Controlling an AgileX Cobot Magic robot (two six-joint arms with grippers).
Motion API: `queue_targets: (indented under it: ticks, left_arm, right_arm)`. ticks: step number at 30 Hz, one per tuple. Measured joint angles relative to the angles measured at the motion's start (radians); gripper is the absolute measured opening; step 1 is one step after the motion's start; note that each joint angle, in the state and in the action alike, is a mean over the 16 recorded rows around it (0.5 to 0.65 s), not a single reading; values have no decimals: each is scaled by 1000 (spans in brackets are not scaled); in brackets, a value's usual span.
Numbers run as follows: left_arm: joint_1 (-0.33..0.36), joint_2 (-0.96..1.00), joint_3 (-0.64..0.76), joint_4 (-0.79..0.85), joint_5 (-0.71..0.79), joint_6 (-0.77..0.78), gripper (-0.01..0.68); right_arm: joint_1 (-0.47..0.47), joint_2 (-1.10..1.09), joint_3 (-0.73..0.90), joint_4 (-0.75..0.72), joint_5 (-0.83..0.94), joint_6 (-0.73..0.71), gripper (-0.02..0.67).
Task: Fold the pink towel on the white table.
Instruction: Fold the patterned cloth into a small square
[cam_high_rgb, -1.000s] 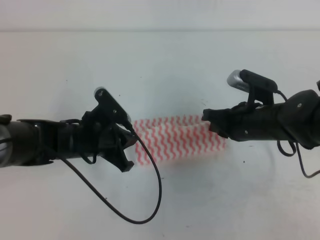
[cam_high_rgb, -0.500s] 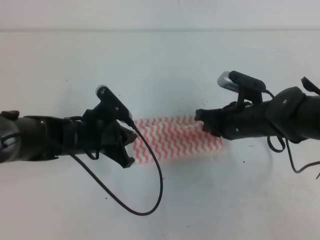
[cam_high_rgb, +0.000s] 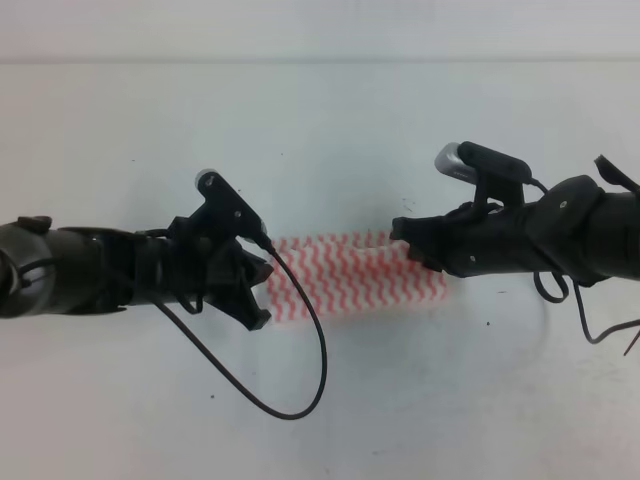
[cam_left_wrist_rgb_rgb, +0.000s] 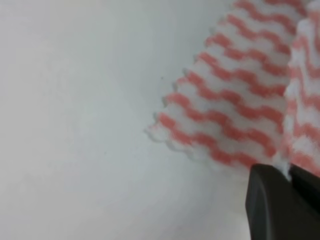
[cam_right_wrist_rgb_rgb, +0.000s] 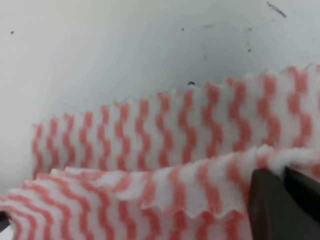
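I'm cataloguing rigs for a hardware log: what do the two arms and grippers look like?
Both arms are matte black and tubular. The left gripper trails a long, thin black cable looping over the white table; the right gripper carries a silver-tipped camera on a black bracket.

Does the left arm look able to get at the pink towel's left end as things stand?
Probably yes. The left gripper already sits at the pink towel, its fingers looking shut on a raised edge. Only bare white table lies around it, and the right gripper pinches the opposite end.

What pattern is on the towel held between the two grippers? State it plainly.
The pink towel has pink-and-white wavy zigzag stripes, clearest in the right wrist view.
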Motion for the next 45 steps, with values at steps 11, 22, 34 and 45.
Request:
queue_targets:
  ticks: [11,22,34,45]
  left_arm:
    - [0,5,-19,0,0,-4,-3]
    - [0,14,-47,2,-6,-12,-3]
    - [0,34,-51,2,-22,-23,-3]
    - [0,39,-65,1,-35,-34,37]
  right_arm:
    - [-12,8,-29,-4,9,0,-16]
    - [-41,32,-57,-7,53,1,-16]
    - [-48,76,-90,-9,92,0,-16]
    - [-49,80,-99,-15,96,0,-16]
